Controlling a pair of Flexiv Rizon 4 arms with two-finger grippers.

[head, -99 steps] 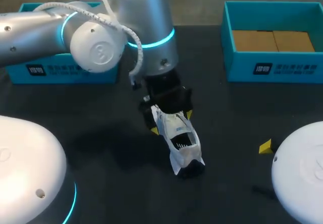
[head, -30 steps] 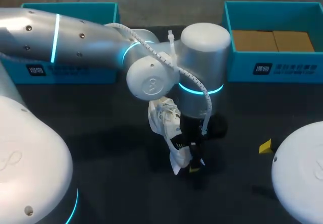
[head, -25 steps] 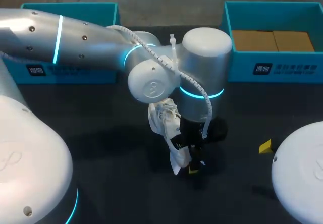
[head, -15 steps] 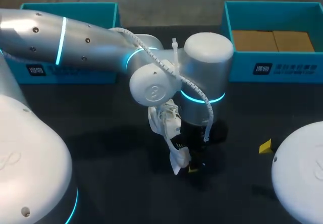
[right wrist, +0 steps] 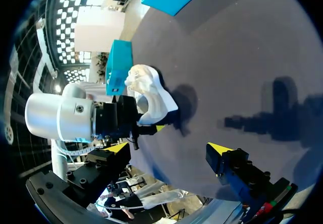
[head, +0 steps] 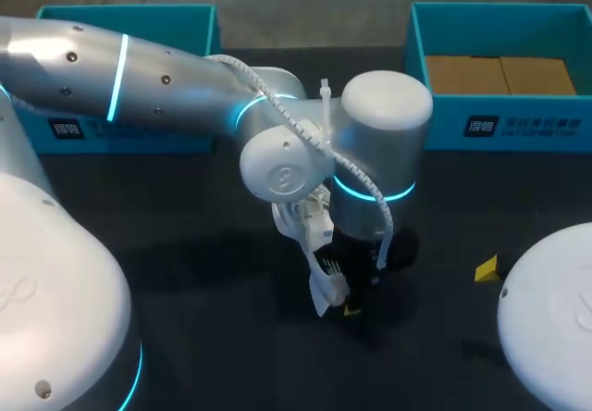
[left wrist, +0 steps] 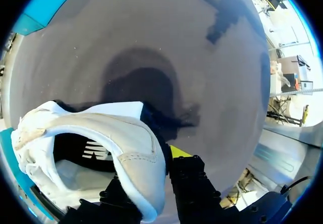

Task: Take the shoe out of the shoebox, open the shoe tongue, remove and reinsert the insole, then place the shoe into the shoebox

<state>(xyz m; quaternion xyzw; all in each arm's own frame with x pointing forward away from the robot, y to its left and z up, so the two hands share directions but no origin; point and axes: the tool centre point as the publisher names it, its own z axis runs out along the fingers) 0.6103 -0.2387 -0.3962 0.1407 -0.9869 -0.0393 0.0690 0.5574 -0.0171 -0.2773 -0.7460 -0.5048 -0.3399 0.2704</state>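
Observation:
A white shoe [head: 313,235] stands on the dark table in the middle, toe toward the back and heel toward the front. My left arm reaches over it from the left, and my left gripper [head: 344,292] is down at the heel. In the left wrist view the heel wall of the shoe [left wrist: 136,148] is pinched in my left gripper [left wrist: 157,159], one finger inside the shoe and one outside. My right gripper [right wrist: 169,151] stands open and empty at the front right, well apart from the shoe [right wrist: 150,97]. One of its yellow fingertips [head: 487,268] shows in the head view.
An open teal box [head: 499,126] with a brown cardboard floor stands at the back right. A second teal box [head: 120,131] stands at the back left, partly behind my left arm. Bare dark tabletop lies between the shoe and my right gripper.
My left arm has shifted slightly right and lower over the shoe, and its fingers have drawn together onto the heel. The right gripper has not moved.

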